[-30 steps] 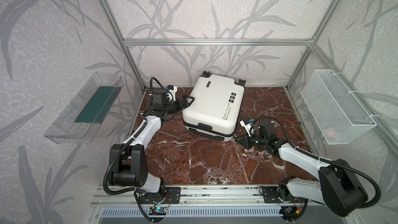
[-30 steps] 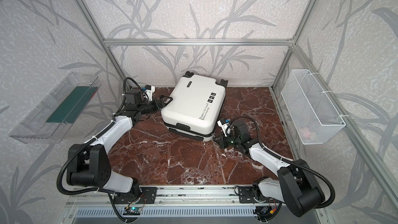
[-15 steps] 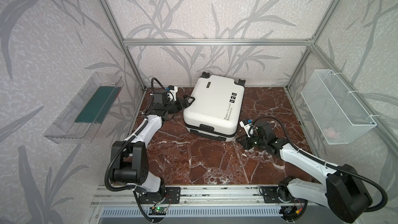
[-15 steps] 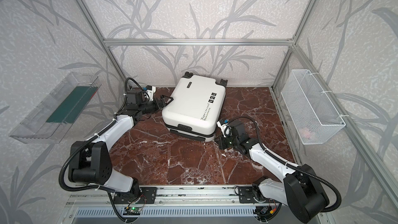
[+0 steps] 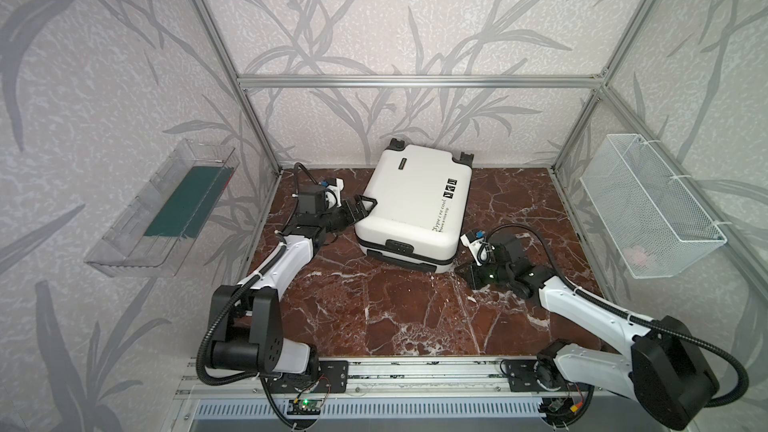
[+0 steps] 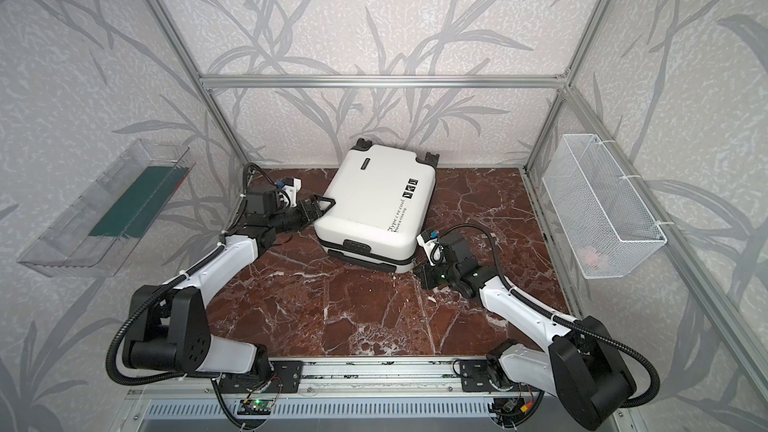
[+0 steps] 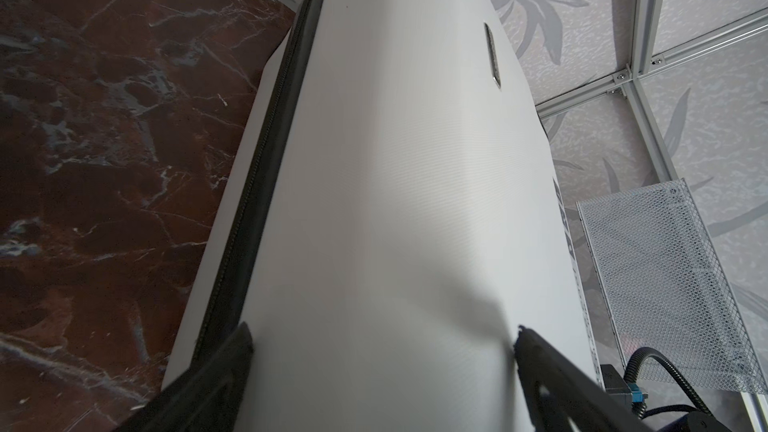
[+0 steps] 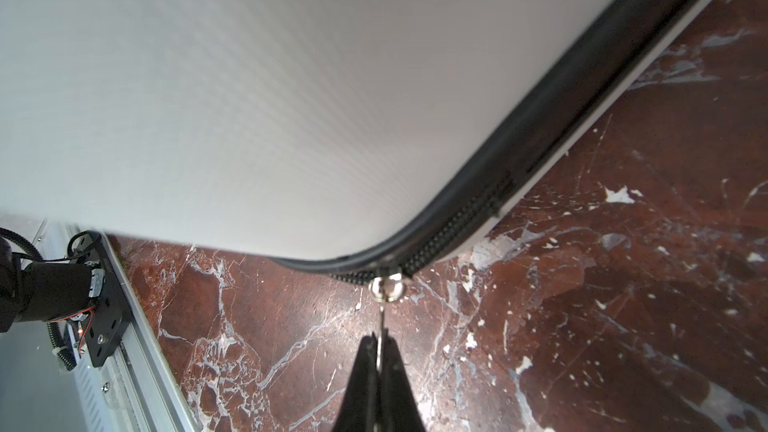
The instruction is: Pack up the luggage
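One luggage (image 5: 411, 205) on red marble (image 5: 395, 309), leafy walls (image 5: 374, 14), left gripper (image 5: 360, 209) spread, right gripper (image 8: 380, 347) pinching zipper pull (image 8: 387, 288)

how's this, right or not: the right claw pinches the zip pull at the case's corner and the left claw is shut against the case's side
Not quite. The left claw is open, not shut: the left wrist view shows its fingers spread wide against the side of the case. The right claw does pinch the zip pull at the case's corner.
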Action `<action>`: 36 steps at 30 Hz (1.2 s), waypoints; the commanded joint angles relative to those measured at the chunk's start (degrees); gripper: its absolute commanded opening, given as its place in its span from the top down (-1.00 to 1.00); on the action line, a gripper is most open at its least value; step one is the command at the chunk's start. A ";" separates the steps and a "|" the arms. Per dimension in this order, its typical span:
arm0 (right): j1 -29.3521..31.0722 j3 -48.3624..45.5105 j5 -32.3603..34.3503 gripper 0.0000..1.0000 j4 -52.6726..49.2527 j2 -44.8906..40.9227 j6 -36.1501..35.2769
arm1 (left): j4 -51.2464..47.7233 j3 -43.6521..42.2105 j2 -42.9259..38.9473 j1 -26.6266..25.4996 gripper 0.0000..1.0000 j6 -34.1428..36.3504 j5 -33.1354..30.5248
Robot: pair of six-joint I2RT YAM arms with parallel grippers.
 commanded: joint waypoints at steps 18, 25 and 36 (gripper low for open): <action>12.61 1.73 7.35 1.00 -2.57 -3.10 2.06 | -0.55 -2.81 -4.14 -6.19 -0.99 1.24 -3.25; 12.52 -1.35 9.62 1.00 -1.60 -3.41 3.16 | -9.86 0.44 -7.28 -4.53 -0.99 3.10 -13.21; 12.52 -1.31 10.10 1.00 -2.61 -4.71 3.43 | -21.84 -9.70 -24.97 -2.32 -0.99 -3.00 -17.73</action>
